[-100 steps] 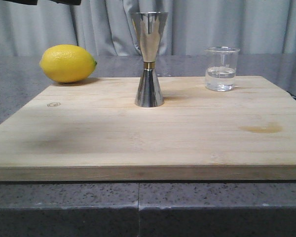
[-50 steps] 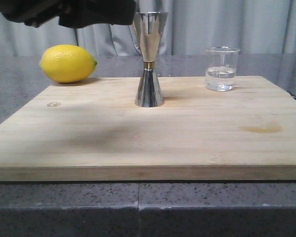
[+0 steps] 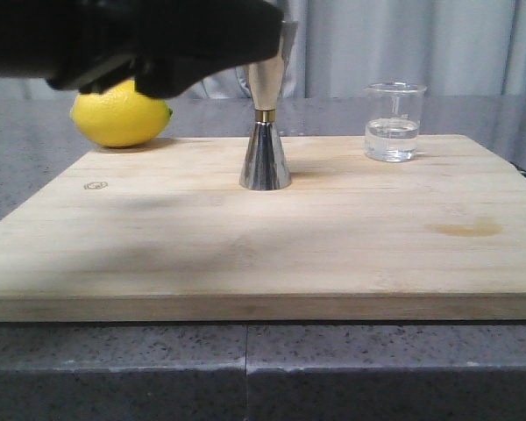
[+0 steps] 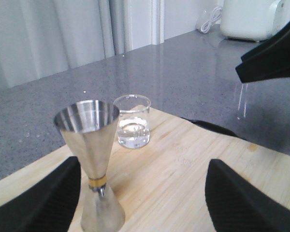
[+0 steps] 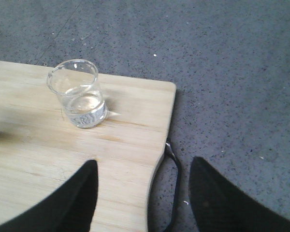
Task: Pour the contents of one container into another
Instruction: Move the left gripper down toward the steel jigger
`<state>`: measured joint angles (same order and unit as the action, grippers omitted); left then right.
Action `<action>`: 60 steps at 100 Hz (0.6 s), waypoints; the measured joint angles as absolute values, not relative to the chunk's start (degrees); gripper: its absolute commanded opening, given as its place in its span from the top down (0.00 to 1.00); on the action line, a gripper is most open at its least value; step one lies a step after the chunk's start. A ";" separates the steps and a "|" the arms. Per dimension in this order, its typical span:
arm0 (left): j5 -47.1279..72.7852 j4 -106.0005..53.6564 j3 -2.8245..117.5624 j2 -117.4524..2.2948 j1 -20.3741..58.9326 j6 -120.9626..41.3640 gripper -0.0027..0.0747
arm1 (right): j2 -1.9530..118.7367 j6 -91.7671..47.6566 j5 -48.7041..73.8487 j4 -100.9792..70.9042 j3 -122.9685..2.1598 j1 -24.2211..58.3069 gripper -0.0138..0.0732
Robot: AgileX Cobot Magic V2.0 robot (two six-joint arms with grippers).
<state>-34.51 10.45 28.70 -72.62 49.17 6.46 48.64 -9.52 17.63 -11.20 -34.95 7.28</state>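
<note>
The little glass beaker (image 3: 394,122) stands upright on the far right part of the wooden board (image 3: 272,254), just inside its far edge. It is clear all the way through, with a thin flared rim and a small pour lip, faint white measuring marks printed around its lower wall, and a shallow pool of clear liquid that reaches less than halfway up. Well apart from it, to the left and near the middle of the board's far half, stands the steel jigger (image 3: 265,132), noticeably taller: two mirror-bright cones joined at a narrow waist ringed by a thin gold band, the wide open mouth facing up; the left wrist view looks into that upper cup, though I cannot tell whether anything is in it. A lemon (image 3: 121,113) lies on the grey stone counter (image 3: 35,149) just beyond the board's far left corner. The left gripper (image 4: 142,203) hangs above the left side of the scene, its black fingers (image 4: 241,200) spread wide with the jigger just inside one of them, touching nothing. The right gripper (image 5: 142,198) hovers over the board's right edge, its fingers also parted and empty, the beaker in front of it and untouched.
</note>
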 measured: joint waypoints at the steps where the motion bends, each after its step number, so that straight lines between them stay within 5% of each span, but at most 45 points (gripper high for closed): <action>1: -34.64 10.73 28.55 -72.62 48.90 6.80 0.33 | 48.64 -9.52 17.64 -11.20 -34.95 7.28 0.43; 60: -56.07 36.95 28.92 -87.58 34.64 25.97 0.33 | 48.64 -9.85 17.64 -11.20 -34.95 7.28 0.43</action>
